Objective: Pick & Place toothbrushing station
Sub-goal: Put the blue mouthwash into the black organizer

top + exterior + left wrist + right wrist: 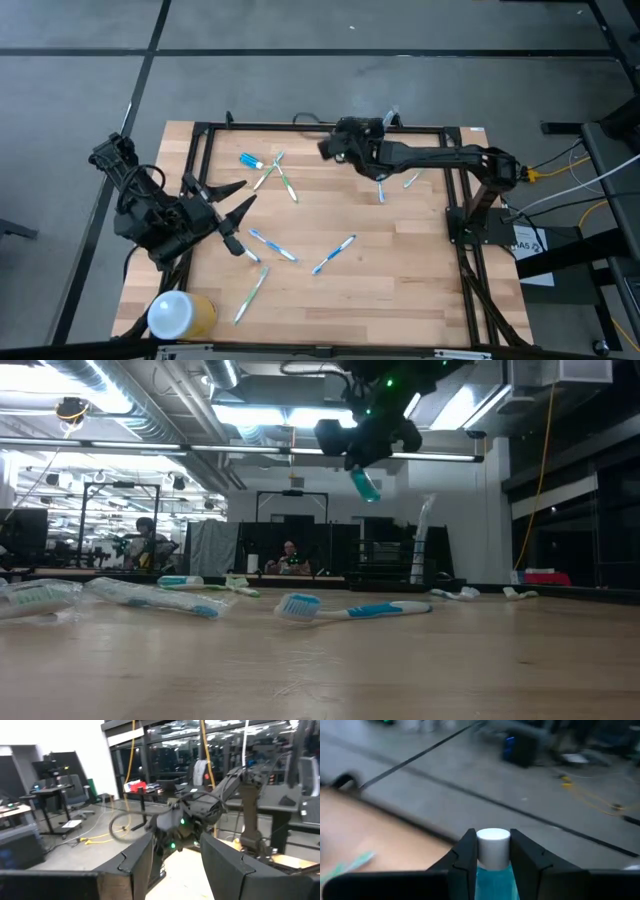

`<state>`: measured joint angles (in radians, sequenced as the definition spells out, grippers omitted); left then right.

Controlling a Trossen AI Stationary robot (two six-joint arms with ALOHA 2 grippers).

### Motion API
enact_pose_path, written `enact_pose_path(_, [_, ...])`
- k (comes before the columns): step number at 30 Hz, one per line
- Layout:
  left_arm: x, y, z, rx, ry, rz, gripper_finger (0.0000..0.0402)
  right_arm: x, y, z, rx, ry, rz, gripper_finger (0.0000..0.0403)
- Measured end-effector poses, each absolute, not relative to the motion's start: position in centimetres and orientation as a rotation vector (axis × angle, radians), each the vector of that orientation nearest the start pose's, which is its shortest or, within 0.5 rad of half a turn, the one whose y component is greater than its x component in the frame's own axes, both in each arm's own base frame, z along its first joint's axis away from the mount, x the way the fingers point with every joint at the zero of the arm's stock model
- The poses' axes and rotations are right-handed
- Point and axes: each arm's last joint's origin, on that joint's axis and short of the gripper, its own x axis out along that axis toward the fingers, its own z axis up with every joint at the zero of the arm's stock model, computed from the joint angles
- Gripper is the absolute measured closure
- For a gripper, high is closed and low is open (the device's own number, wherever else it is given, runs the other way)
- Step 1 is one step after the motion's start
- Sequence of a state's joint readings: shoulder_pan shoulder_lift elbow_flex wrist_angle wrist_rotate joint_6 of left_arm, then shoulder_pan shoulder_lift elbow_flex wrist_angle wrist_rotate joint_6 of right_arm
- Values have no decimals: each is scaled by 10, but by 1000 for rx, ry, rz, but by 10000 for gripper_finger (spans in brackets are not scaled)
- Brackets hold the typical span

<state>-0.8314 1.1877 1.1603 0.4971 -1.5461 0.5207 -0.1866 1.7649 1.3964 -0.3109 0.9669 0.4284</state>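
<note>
1. Looking down from the high view, we see the right pincer (335, 150) raised over the far side of the worktop (400, 270), but what it holds is hard to make out from there.
2. The right wrist view settles it: the two fingers (465, 855) are clamped on a teal tube with a white cap (493, 851), cap pointing away from the wrist.
3. The low view shows the same tube (364, 484) hanging in the air under the pincer, well above the wood.
4. The left pincer (228, 213) sits near the worktop's left edge with its jaws partly open and nothing between them.
5. Toothbrushes lie scattered: one blue and white (350, 608) nearest the low camera, others (273, 245) across the middle.
6. A yellow cylinder with a white top (180, 314) lies at the near left corner; we cannot see its contents.
7. We cannot find the black toothbrushing station in any view.
</note>
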Motion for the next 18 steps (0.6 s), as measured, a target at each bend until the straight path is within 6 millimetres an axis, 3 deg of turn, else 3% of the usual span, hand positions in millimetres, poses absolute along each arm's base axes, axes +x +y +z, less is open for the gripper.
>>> enact_pose_path(3, [178,-150,431,83,33,746,242,373,-111,275,90,329,-1334,315])
enact_pose_path(6, [182,-149,429,100,41,762,242,367,-125,257,103,307,-1374,315])
enact_pose_path(13, [185,-146,429,102,43,782,242,348,-142,213,116,144,-1300,315])
enact_pose_path(18, [185,-146,429,72,30,782,242,335,-149,210,6,94,-1259,315])
